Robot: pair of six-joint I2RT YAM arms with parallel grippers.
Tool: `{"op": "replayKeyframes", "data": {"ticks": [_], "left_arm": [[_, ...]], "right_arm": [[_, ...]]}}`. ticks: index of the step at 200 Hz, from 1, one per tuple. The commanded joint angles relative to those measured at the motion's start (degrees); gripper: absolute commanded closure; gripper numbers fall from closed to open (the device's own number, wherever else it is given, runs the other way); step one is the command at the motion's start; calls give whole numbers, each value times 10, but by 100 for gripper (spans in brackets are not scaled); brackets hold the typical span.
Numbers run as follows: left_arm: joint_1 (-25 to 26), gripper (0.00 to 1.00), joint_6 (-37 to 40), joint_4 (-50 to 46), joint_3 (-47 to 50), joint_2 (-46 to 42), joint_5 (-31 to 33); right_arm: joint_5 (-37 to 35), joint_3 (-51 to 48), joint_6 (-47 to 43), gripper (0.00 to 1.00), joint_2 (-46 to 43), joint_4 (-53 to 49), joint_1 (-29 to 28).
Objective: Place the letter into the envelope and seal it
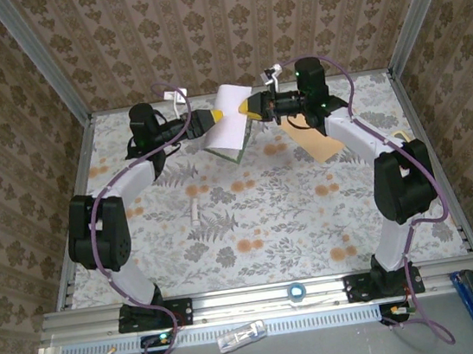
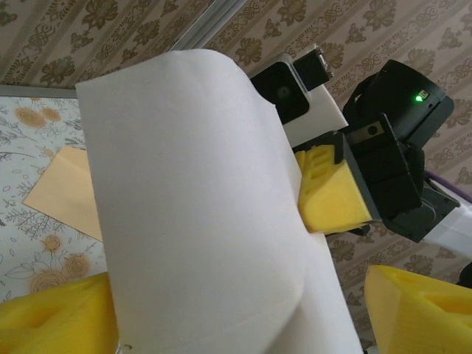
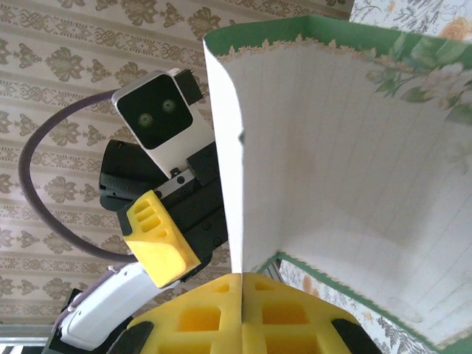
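As I judge it, the step in hand is taking a second hold on the sheet in mid-air. My left gripper (image 1: 214,117) has its yellow fingers spread wide, one on either side of the letter (image 1: 232,127), a whitish rectangular paper sheet with a floral print and a thin green border. To do this well, I should close on a flat part well in from the corner. The paper curls over at the top, and a pinch on the curl would crease it.

My right gripper (image 1: 251,108) has its fingers pressed together on the letter's edge and should hold until the left has a firm grip. The letter hangs above the floral table (image 1: 251,219) at about 12 o'clock. The plain tan paper envelope (image 1: 319,138) lies flat at about 2 o'clock, partly under my right arm. I cannot tell whether its flap is open.

Both arms reach far forward with the elbows out. The left wrist points toward 3 o'clock and the right toward 9 o'clock, so the two meet nose to nose.
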State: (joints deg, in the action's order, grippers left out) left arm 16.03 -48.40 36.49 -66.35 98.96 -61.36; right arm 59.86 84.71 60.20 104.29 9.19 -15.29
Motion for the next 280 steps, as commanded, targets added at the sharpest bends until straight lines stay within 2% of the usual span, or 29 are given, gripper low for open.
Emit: {"op": "replayKeyframes", "data": {"ticks": [1, 165, 200, 232, 280], "left_arm": [[-1, 20, -5, 20, 5, -16, -15], [-12, 34, 3, 7, -3, -18, -15], [-12, 49, 3, 4, -5, -17, -17], [-13, 57, 7, -3, -7, -17, -17], [-14, 79, 30, -34, -10, -20, -14]], "right_arm": [[13, -11, -13, 100, -1, 4, 2], [0, -47, -57, 100, -15, -39, 8], [-2, -45, -58, 100, -12, -40, 8], [-3, -42, -59, 100, -12, -42, 8], [-7, -34, -76, 100, -13, -65, 9]]}}
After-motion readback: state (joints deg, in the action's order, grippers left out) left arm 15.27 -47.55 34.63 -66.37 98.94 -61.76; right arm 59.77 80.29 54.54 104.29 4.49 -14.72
